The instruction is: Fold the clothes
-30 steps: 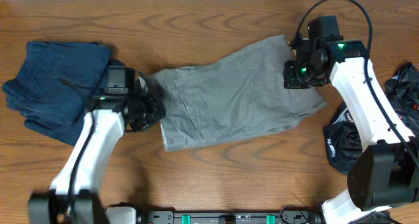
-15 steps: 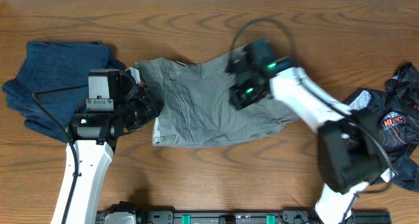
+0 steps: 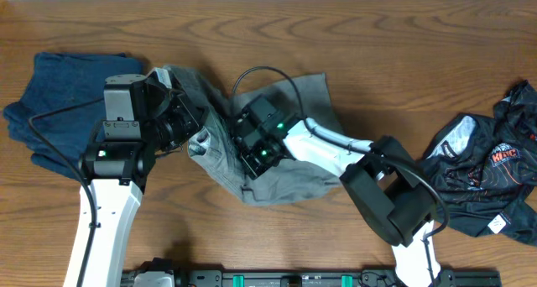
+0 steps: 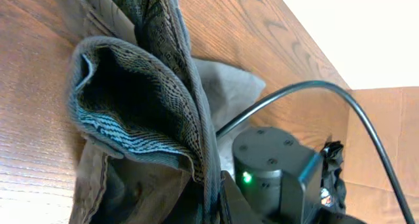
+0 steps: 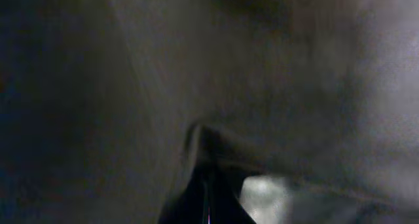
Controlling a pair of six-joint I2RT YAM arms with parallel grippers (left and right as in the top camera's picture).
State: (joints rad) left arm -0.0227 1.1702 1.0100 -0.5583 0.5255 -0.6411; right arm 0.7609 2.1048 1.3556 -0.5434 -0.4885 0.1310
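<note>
Grey shorts (image 3: 294, 174) lie bunched in the middle of the table, folded over themselves. My left gripper (image 3: 189, 127) is shut on their waistband end, which hangs as a looped fold in the left wrist view (image 4: 141, 119). My right gripper (image 3: 252, 148) is shut at the middle of the grey shorts, close to the left gripper. In the right wrist view grey cloth (image 5: 275, 86) fills the frame around the closed fingertips (image 5: 208, 185). The right gripper's body shows in the left wrist view (image 4: 275, 165).
Folded dark blue shorts (image 3: 59, 102) lie at the far left beside my left arm. A black garment with a red print (image 3: 491, 165) lies crumpled at the right edge. The wooden table (image 3: 377, 44) shows at the back.
My right gripper has swept from the right end of the table leftward toward the left gripper. My left gripper has lifted high with the waistband.
</note>
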